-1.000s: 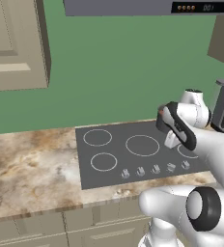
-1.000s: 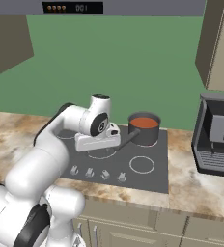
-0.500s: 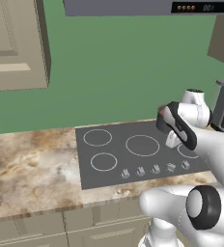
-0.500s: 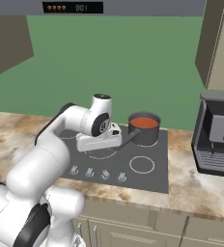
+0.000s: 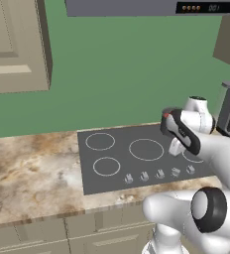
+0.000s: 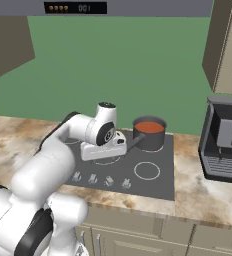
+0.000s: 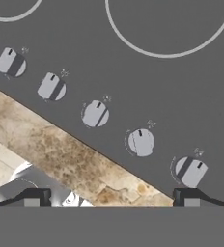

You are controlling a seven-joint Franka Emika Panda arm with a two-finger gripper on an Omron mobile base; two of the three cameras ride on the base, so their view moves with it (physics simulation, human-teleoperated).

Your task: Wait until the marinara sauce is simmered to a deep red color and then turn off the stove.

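The marinara sauce (image 6: 149, 127) is an orange-red round surface in a small dark pot (image 6: 149, 139) on the back right burner. The stove (image 6: 156, 186) is a flat dark cooktop with white rings (image 5: 145, 149) and a row of five silver knobs (image 5: 159, 174). My gripper (image 7: 111, 198) hangs above the knob row (image 7: 95, 114), pointing down. It is open, with the two dark fingertips (image 7: 36, 197) far apart and nothing between them. The hand (image 6: 106, 151) hovers over the middle of the cooktop, left of the pot. In the left base view my arm hides the pot.
A dark coffee machine (image 6: 224, 142) stands on the brown speckled counter (image 5: 32, 183) right of the stove. Wall cabinets (image 5: 15, 44) hang on both sides, and a hood with a lit display (image 6: 75, 8) is overhead. The counter's front edge (image 7: 51, 149) runs just below the knobs.
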